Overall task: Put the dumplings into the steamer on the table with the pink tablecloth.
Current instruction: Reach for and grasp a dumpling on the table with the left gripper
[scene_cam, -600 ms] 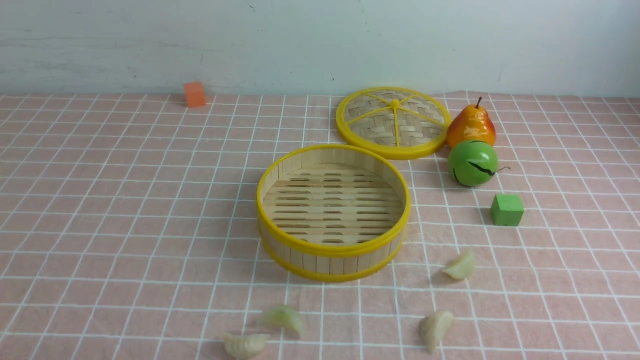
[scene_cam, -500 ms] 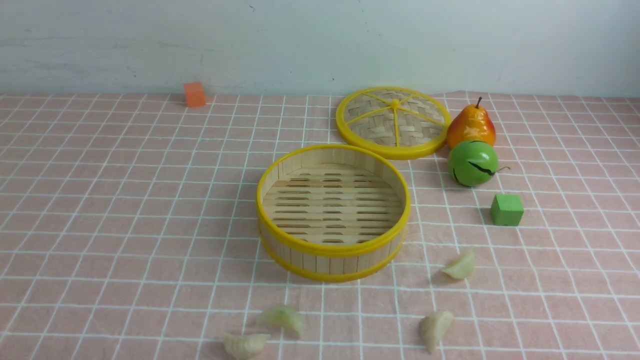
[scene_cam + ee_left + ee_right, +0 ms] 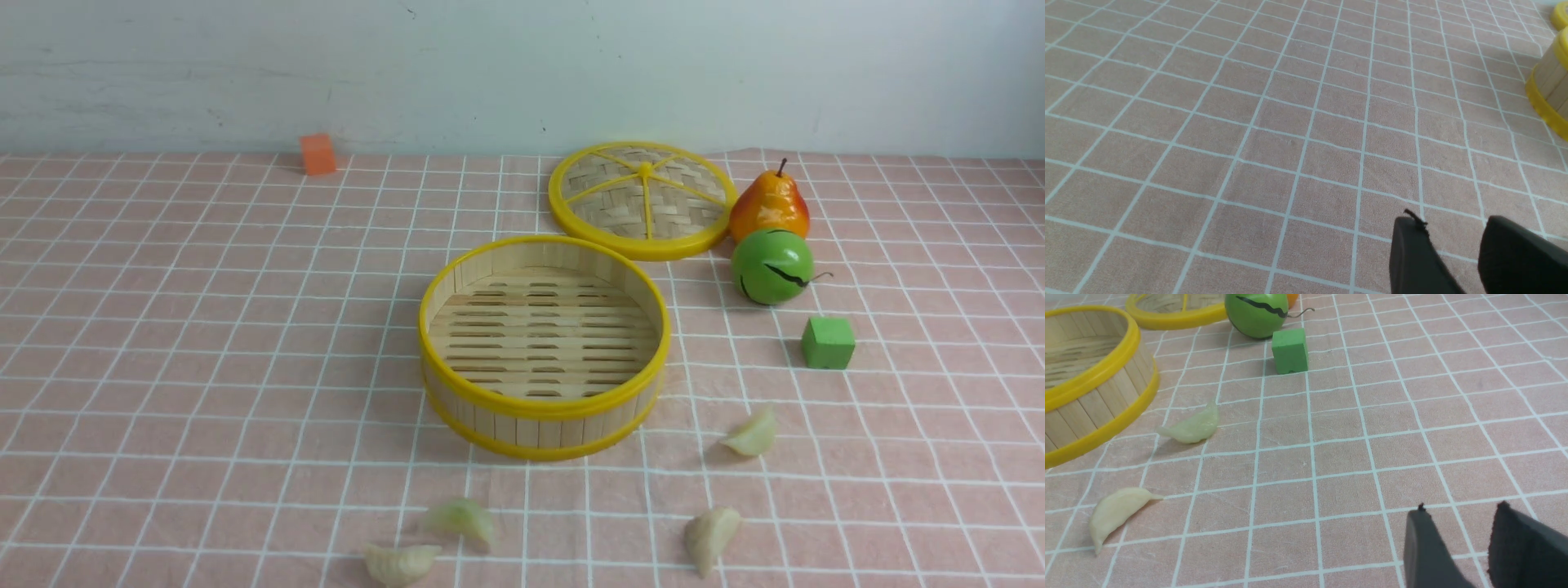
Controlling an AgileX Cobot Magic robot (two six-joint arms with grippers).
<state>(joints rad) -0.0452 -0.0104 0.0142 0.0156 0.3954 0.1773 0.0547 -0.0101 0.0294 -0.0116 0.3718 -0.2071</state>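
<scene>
Four dumplings (image 3: 464, 519) lie on the pink tablecloth (image 3: 204, 327) that covers the bench (image 3: 939, 490), all of them outside the steamer (image 3: 543, 404). Two sit close together at the near edge, a little left of the steamer's front wall. A third dumpling (image 3: 712, 535) rests near the front edge to the right, and a fourth dumpling (image 3: 751, 434) lies farther back, just off the steamer's right side and short of the green cube (image 3: 828, 342). The steamer stands upright near the middle of the bench with its slatted floor showing. Behind it and slightly right, the woven lid (image 3: 642, 200) lies flat. A pear (image 3: 769, 204) stands at the lid's right edge, and a round green fruit (image 3: 771, 265) sits just in front of the pear. An orange cube (image 3: 317, 154) rests far back on the left, close to the pale wall (image 3: 490, 65). The left pincer (image 3: 1451, 222) is spread, with bare cloth visible between its two dark fingers; it pinches nothing, and a sliver of the steamer's wall shows well away from it. The right pincer (image 3: 1461, 509) is likewise spread and holds nothing. It hangs over bare cloth, well apart from the two right-hand dumplings and the green cube seen beyond it.
</scene>
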